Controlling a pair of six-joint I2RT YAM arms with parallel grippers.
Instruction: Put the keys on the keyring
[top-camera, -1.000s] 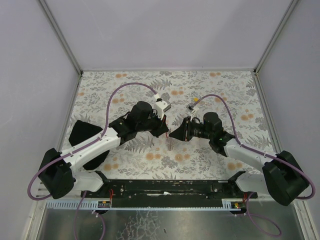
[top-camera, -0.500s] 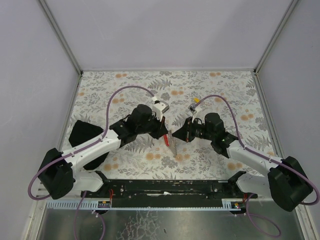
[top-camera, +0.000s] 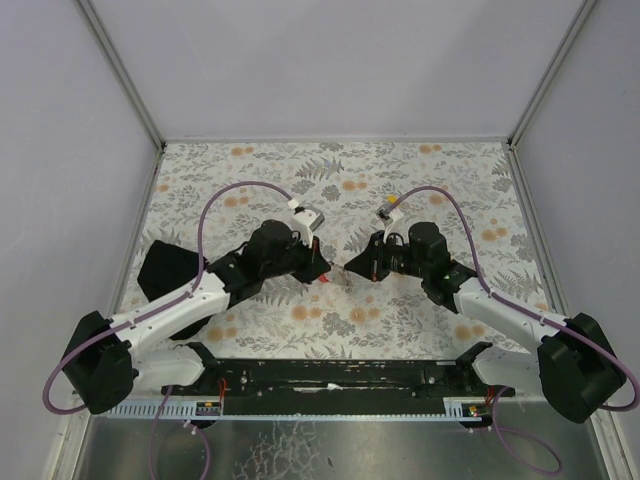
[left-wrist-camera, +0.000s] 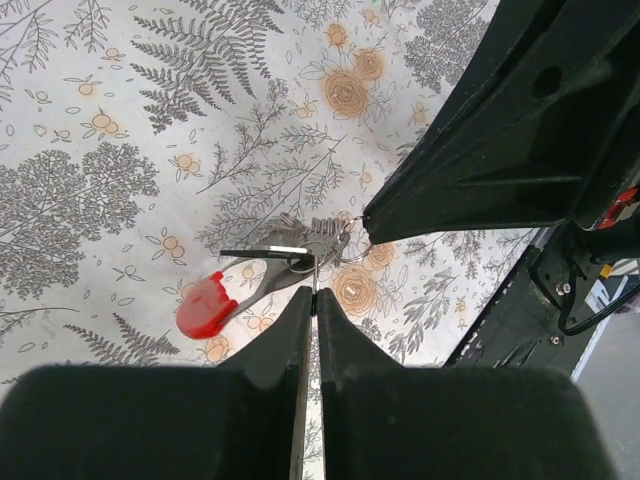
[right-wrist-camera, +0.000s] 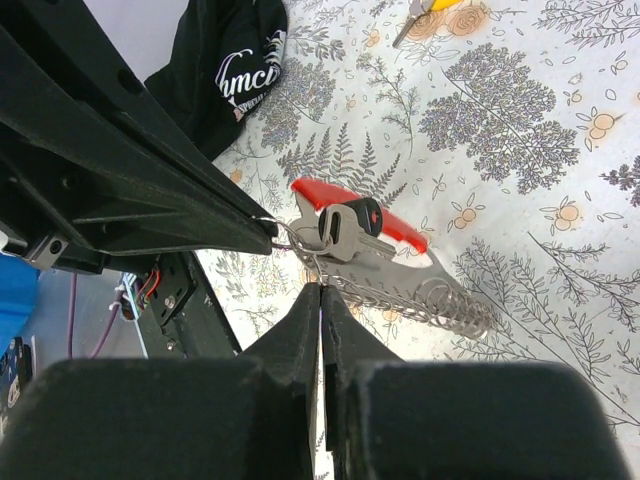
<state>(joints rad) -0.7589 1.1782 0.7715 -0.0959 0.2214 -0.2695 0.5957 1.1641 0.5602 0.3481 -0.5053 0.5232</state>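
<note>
The keyring hangs between my two grippers well above the table: a red loop, a grey tab, a wire coil and a thin metal ring. My left gripper is shut on that thin ring from one side. From the other side, my right gripper is shut on the ring too. A grey key with a black head hangs at the ring. A yellow-capped key lies on the table behind the right wrist, also at the top edge of the right wrist view.
A black cloth pouch lies at the left under my left arm. The floral tablecloth covers the table, with white walls round three sides. The arms' black base rail runs along the near edge.
My right gripper has closed on the ring. The left arm has drawn slightly back and left, and the keyring now hangs pulled between the two grippers instead of dangling lower.
</note>
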